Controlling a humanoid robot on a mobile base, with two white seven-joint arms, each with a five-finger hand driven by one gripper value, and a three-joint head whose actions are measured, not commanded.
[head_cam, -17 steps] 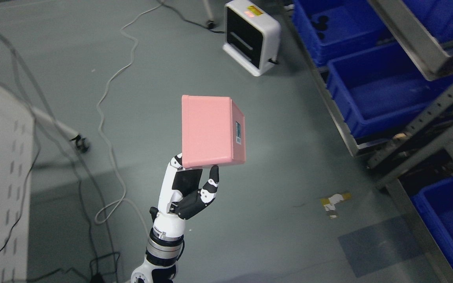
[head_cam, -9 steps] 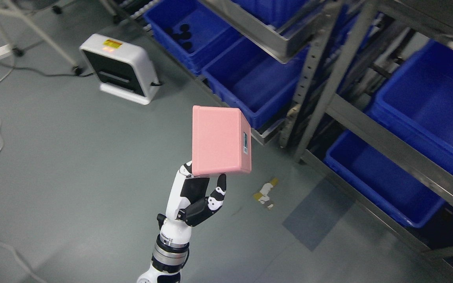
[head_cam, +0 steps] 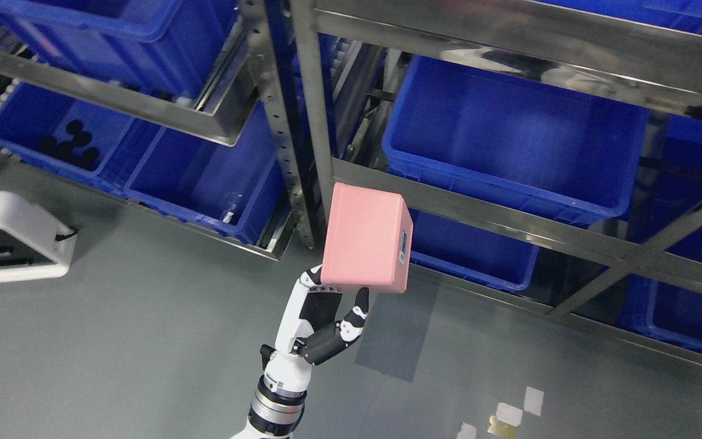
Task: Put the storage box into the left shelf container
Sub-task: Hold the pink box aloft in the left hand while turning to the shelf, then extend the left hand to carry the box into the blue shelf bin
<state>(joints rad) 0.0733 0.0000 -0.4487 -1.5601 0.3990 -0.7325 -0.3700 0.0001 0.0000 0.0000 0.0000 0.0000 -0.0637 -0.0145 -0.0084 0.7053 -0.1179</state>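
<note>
**A:** Where is the box?

**B:** My left hand (head_cam: pixel 326 317) grips the bottom of the smooth pink plastic storage box (head_cam: pixel 366 238), up in the air by the grey metal shelf (head_cam: pixel 479 210).

**A:** How do I do this well?

**B:** I think go slow, lift it over the rail, keep it level, and let go only inside the big blue plastic bin (head_cam: pixel 509 131).

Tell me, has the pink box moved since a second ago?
Yes. The pink box, held up by the left hand, was over bare floor; now it sits right in front of the shelf, though the camera turned too.
</note>
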